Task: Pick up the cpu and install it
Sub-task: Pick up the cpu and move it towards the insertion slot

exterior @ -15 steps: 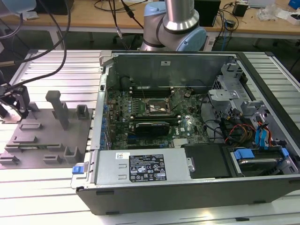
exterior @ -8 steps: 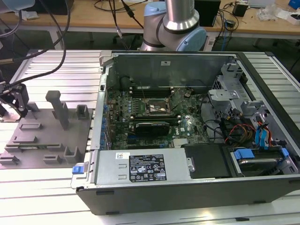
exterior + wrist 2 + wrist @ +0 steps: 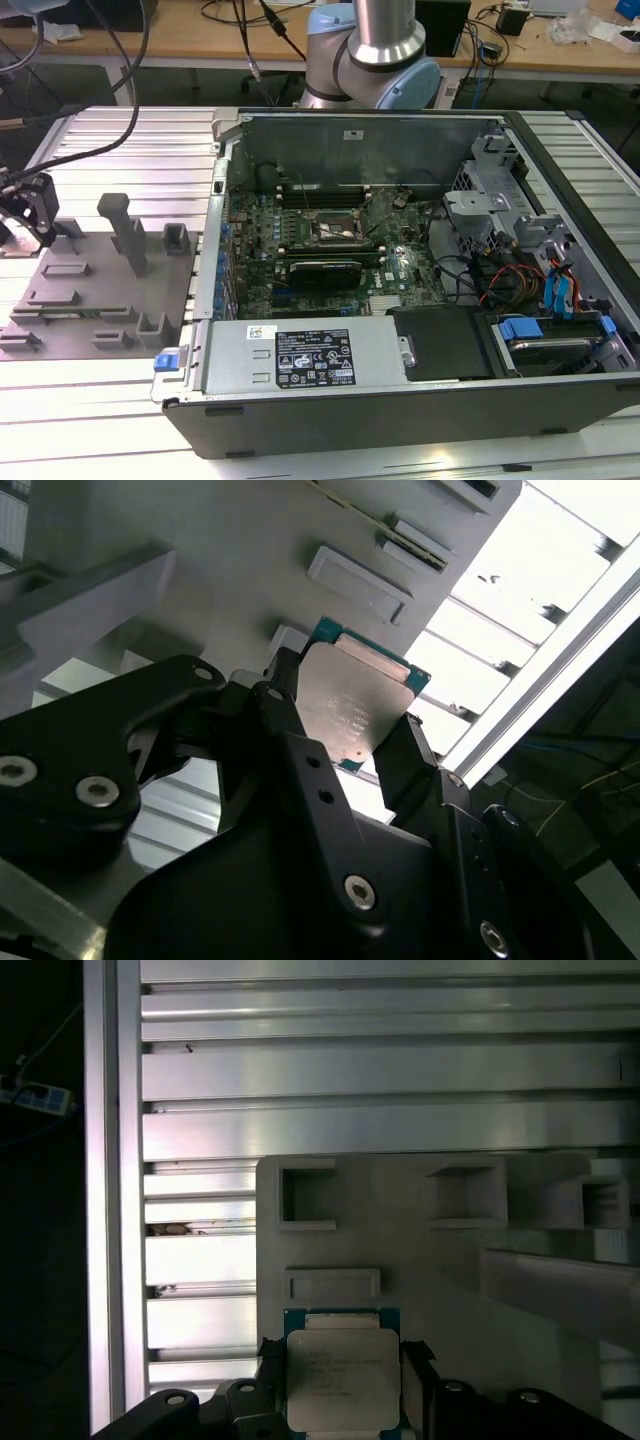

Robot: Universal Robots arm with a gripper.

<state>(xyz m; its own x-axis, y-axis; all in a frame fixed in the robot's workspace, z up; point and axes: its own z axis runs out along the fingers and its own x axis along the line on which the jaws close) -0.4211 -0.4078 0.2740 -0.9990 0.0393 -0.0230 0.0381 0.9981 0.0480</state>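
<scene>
- Tool (image 3: 30,205): it stands at the far left edge of the exterior view, over the flat grey plastic fixture plate (image 3: 100,290) that lies on the ribbed aluminium table (image 3: 130,140).
- State of tool: clamped on the cpu. In the second wrist view my two black fingers (image 3: 290,715) press on opposite edges of the small square chip with the silvery metal top and green rim, the cpu (image 3: 355,705).
- Position of the cpu: it sits between the fingertips, above the grey plate, close to a shallow rectangular recess. I cannot tell whether its underside is fully clear of the plate.
- Attitude: in the first wrist view the metal top faces the camera squarely and looks centred between the fingers, with no visible skew.
- Surroundings: upright grey posts (image 3: 125,230) rise from the plate just beside the tool.
- Target area: the open black computer case (image 3: 400,410) fills the centre and right of the exterior view. The square black socket with its metal frame (image 3: 338,228) lies at the middle of the green board, well apart from the tool.
- Judgement on the step in hand: the hold bears on the edges only. I would keep the chip level, keep the pressure even, rise straight off the plate and stay clear of the posts. A tilt or slip would spoil alignment.
</scene>
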